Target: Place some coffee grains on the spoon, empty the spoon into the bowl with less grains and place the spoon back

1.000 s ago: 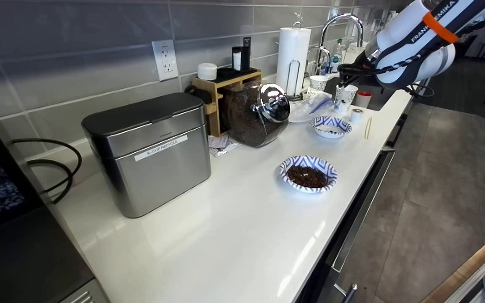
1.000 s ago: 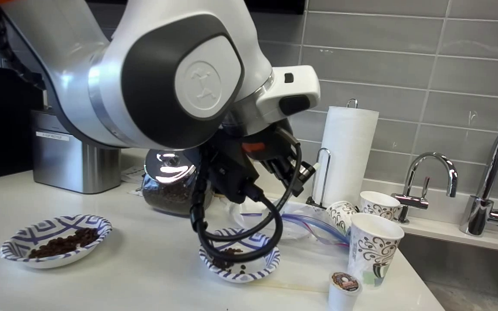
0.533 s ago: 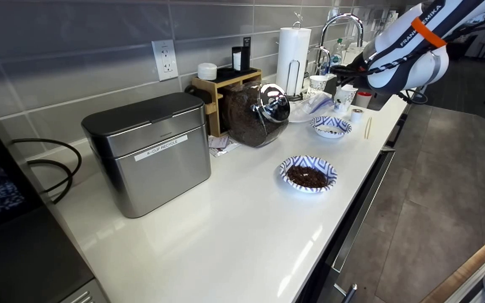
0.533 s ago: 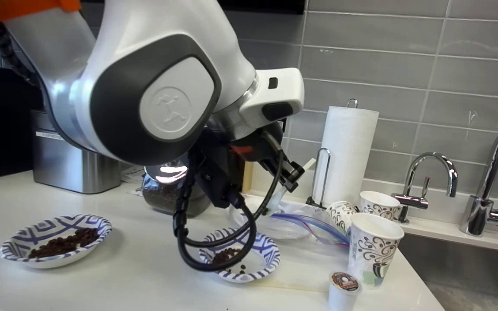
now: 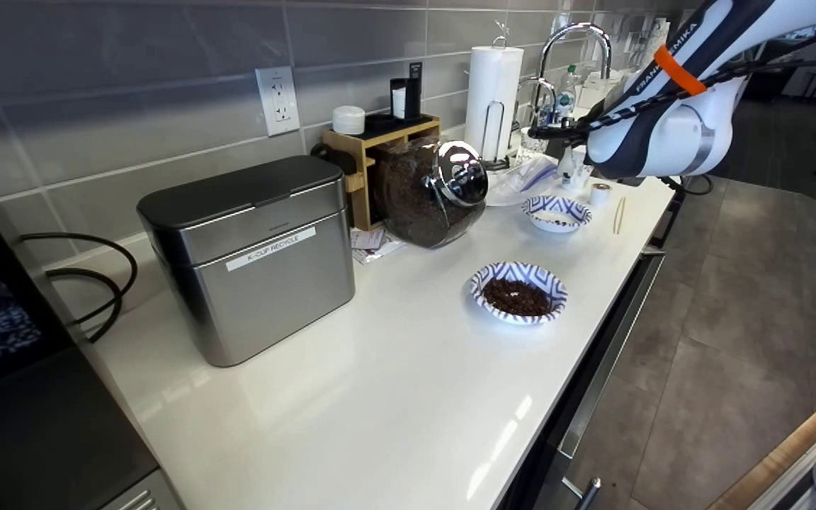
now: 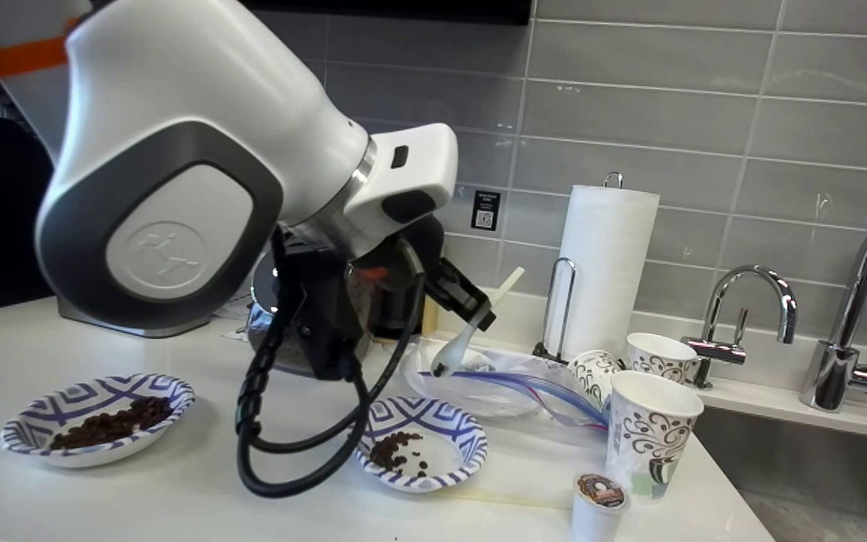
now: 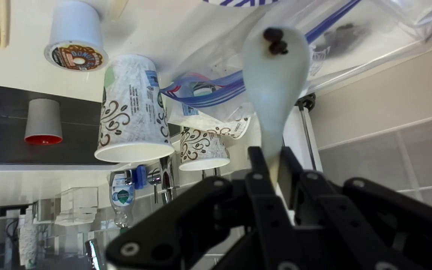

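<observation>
Counter (image 5: 394, 368) below, wrist view best resolves grains (image 7: 273, 34) on the spoon (image 7: 278, 82).

Shows angular blue lines over white on the bowl with less grains (image 6: 445, 452) and the dark-filled bowl (image 5: 521, 270), dark brown on the coffee grains (image 5: 503, 301), milky white on the spoon (image 7: 276, 77), brown swirls on the white cup (image 7: 135, 107).

Gray tiled wall (image 6: 644, 117), glossy white counter (image 5: 323, 432) (light streaks (image 5: 503, 440) near its edge), brownish-gray tiled floor (image 5: 741, 297)
</observation>
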{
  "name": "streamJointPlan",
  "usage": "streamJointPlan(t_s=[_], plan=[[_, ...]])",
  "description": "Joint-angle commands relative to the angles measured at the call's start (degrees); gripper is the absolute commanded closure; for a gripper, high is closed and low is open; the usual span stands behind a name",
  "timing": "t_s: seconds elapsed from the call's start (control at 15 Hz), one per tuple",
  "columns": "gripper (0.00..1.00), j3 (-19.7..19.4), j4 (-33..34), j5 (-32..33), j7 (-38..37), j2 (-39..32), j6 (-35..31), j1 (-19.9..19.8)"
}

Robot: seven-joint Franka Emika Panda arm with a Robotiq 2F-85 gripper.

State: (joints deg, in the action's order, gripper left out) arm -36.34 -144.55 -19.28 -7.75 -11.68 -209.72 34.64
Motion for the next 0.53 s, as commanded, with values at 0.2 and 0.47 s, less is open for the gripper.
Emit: streamJointPlan(t_s=[0.2, 0.47], plan=[[0.97, -1.0, -1.6, -15.4, 9.4, -1.5, -7.2, 7.8], [0.97, -0.6, -1.2, -21.8, 13.8, -1.9, -9.9, 9.8]])
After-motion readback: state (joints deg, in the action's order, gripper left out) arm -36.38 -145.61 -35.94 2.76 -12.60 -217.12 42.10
